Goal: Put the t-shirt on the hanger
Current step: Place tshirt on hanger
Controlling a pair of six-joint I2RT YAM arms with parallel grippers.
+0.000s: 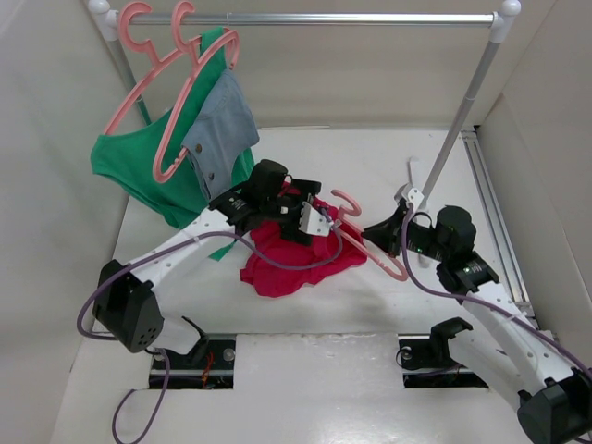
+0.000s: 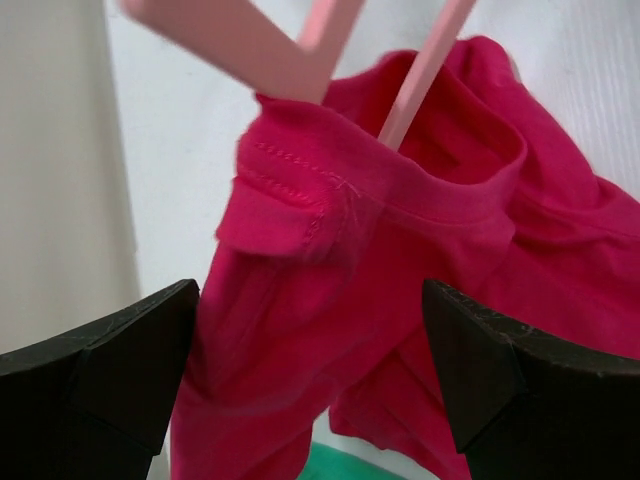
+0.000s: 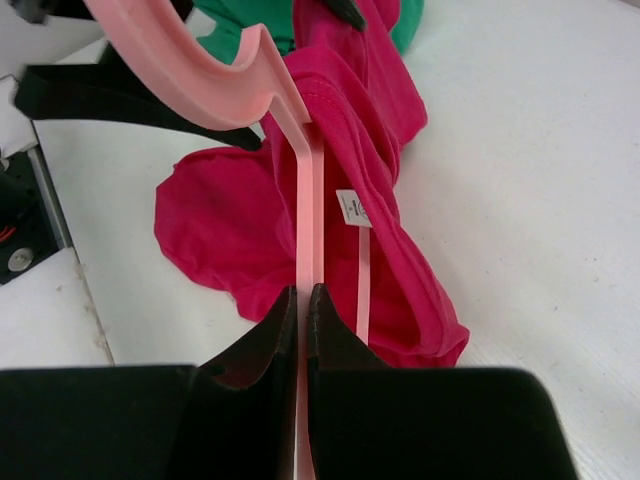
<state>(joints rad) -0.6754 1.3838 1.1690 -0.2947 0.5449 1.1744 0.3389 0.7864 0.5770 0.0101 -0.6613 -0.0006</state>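
Note:
The crimson t-shirt [image 1: 291,259] lies bunched on the table's middle, its neck end lifted onto the pink hanger [image 1: 375,248]. My right gripper [image 1: 375,233] is shut on the hanger's thin bar [image 3: 310,200], with the jaws pinching it [image 3: 303,300]. One hanger arm runs into the shirt's neck, beside the white label [image 3: 353,207]. My left gripper [image 1: 317,219] is over the shirt's collar, open. In the left wrist view its fingers [image 2: 100,370] stand wide apart, with the t-shirt [image 2: 380,260] beyond the gap [image 2: 310,370] and the hanger's bars [image 2: 420,75] entering the collar.
A metal clothes rail [image 1: 324,17] spans the back, its right post [image 1: 453,139] slanting down to the table. Two pink hangers at its left end carry a green garment [image 1: 139,166] and a grey-blue denim piece [image 1: 222,129]. White walls close in on both sides.

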